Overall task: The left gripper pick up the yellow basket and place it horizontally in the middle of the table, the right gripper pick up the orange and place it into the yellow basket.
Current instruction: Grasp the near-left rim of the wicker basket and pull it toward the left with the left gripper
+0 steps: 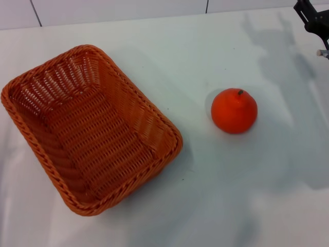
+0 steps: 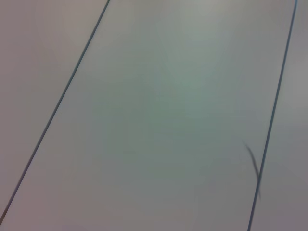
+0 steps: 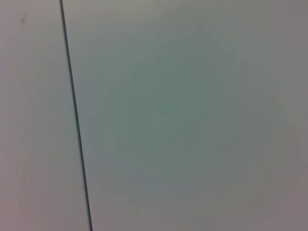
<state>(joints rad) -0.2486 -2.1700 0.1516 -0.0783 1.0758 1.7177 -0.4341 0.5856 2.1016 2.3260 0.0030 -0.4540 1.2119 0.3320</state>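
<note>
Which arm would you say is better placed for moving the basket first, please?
Left, probably. The yellow basket lies askew on the robot's left of the table; only the right gripper shows, far right beyond the orange.

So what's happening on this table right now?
Nothing is being handled yet. An empty wicker basket sits slanted on the left of the white table, and an orange rests apart to its right. Only the right gripper shows, at the far right corner, away from both.
</note>
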